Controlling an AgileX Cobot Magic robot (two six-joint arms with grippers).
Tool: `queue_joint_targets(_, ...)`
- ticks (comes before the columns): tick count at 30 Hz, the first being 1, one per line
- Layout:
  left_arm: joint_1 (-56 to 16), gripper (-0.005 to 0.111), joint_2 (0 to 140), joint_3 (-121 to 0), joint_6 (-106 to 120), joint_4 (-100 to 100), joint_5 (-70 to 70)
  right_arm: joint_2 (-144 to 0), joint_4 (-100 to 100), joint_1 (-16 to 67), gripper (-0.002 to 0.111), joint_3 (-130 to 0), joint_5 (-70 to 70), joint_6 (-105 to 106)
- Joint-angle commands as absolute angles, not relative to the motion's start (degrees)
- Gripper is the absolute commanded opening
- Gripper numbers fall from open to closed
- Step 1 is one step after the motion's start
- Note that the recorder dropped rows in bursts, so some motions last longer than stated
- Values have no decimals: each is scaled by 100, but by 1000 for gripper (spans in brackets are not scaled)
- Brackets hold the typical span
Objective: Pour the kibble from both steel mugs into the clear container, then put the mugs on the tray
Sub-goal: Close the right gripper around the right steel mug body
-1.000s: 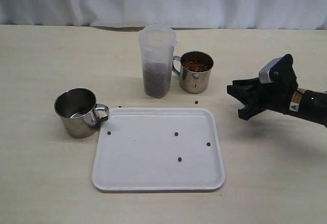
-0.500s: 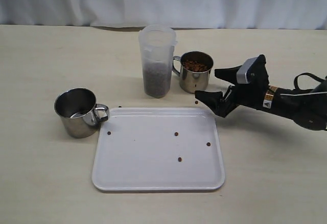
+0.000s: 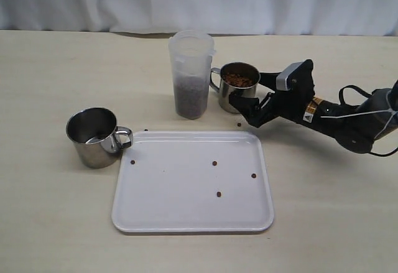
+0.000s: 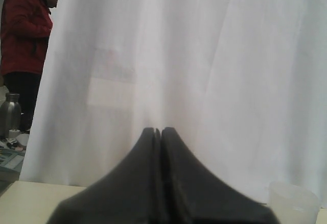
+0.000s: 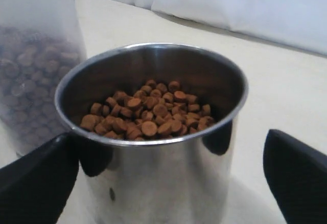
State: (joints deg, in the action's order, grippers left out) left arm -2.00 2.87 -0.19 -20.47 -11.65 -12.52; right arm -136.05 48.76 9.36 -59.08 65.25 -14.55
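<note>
Your right gripper (image 3: 247, 91) stands wide open astride the full steel mug (image 3: 227, 94), one dark finger on each side of it. In the right wrist view both fingers are cut off at the frame edge, so you cannot tell whether the pads touch the shiny wall. That mug's handle faces the clear container (image 3: 191, 74) just beside it, whose cloudy plastic blurs the kibble (image 3: 190, 99) filling its lower part. More kibble (image 5: 148, 114), small round reddish-brown discs, lies low inside the mug. Your left gripper (image 4: 158, 132) shows only in its own view, jaws pressed together on nothing before a white curtain (image 4: 204, 55). The empty steel mug (image 3: 93, 137) sits against the tray's (image 3: 186, 217) left edge. The tray is smooth, white and round-cornered and carries a few stray pellets (image 3: 214, 163).
</note>
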Motion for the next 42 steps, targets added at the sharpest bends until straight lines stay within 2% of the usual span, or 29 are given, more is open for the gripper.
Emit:
queue_joint_targets(1,-227,0,253,0,-2063,-1126,-1245,-13612,4655,945,78,-5935,6639,-1399)
queue_joint_targets(42,-227,0,253,0,-2063,-1126,-1233,-14186,4352,1085,78,-6730,6781,-1399)
